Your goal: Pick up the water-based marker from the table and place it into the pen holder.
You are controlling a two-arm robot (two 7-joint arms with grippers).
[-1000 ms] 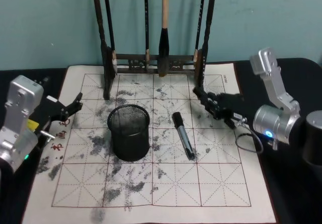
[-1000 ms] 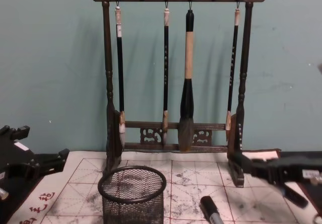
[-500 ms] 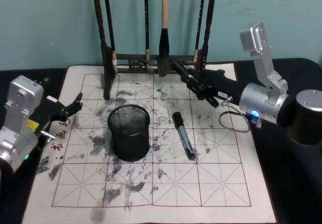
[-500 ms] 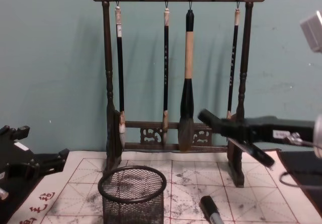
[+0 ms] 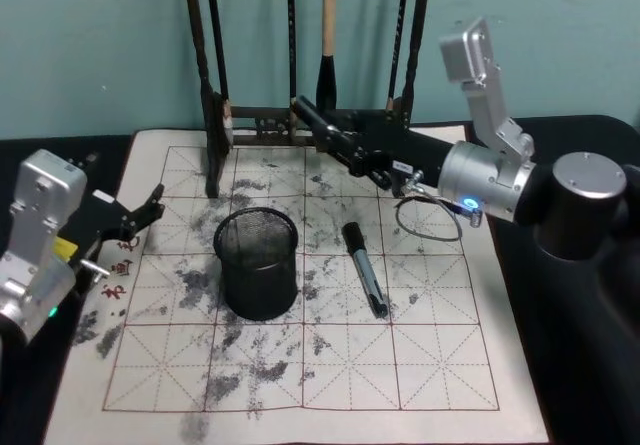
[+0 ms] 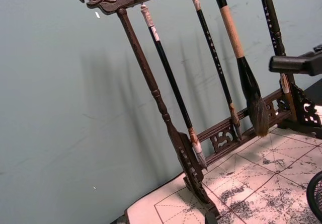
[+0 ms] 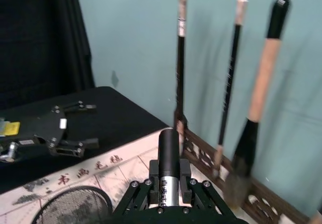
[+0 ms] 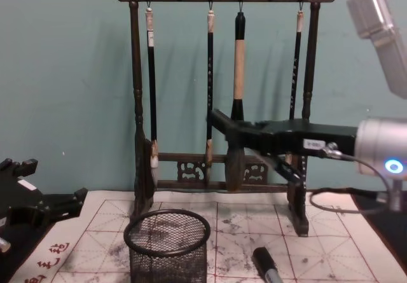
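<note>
While the cylindrical marker (image 5: 365,270) lies flat, right gripper (image 5: 335,137) hovers.
Fingers spread, empty, like left gripper's (image 5: 152,205); mesh pen holder (image 5: 257,287) nearby.

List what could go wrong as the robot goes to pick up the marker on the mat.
The right pincer hangs close in front of the brushes hanging on the dark wooden brush rack; a swing could knock them. The black-and-grey marker lies near the black wire-mesh pen holder, so a descent may bump it. The left pincer sits parked at the left.

Wire-mesh pen holder (image 5: 258,277), smudged matt mat (image 5: 350,375), dark wooden rack (image 8: 134,73)
</note>
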